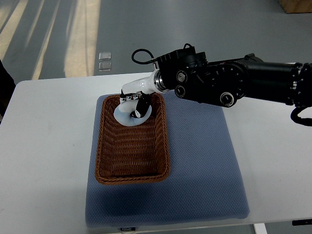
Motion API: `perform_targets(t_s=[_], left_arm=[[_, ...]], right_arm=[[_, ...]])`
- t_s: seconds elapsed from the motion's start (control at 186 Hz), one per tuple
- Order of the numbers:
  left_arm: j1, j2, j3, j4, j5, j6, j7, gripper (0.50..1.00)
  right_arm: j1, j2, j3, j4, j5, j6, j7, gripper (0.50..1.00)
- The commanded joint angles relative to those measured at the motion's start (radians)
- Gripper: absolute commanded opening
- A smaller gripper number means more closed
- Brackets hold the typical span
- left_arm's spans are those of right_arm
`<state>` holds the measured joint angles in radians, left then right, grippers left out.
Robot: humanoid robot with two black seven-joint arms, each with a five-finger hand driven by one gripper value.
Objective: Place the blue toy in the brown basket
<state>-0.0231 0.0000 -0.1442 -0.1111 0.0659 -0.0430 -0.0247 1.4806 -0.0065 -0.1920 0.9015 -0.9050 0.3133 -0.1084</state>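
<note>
The brown wicker basket (131, 179) lies lengthwise on a blue-grey mat (204, 161) in the middle of the white table. My right arm reaches in from the right edge. Its white and black hand (134, 109) hangs low over the far end of the basket, inside the rim. A pale blue toy shows clearly, gripped in the hand at that end of the basket. The near part of the basket shows only bare wicker. My left arm does not appear.
The white table (48, 146) spreads around the mat. A black cable loops above the wrist (141, 54). Grey floor lies beyond the table's far edge, with a small clear object (104, 61) on it.
</note>
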Motion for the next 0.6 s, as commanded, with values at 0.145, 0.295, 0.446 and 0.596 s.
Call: perform_targets(t_s=[0.145,0.295,0.446,0.596], left_arm=[[0.0,0.0,0.0,0.001,0.0,0.0,0.0,1.0],[-0.001,0.0,0.0,0.001,0.0,0.0,0.0,1.0],[0.0,0.0,0.0,0.001,0.0,0.0,0.0,1.0],[0.0,0.0,0.0,0.001,0.0,0.0,0.0,1.0]], right_arm=[[-0.029,0.006,0.0,-0.024,-0.002,-0.01,-0.001,0.566],[-0.039,0.006,0.002,-0.024,0.008,-0.037,0.003,0.874],[-0.042,0.006,0.002,-0.023,0.014,-0.037,0.003,0.901],[-0.042,0.006,0.003,-0.021,0.017,-0.03,0.003,0.913]])
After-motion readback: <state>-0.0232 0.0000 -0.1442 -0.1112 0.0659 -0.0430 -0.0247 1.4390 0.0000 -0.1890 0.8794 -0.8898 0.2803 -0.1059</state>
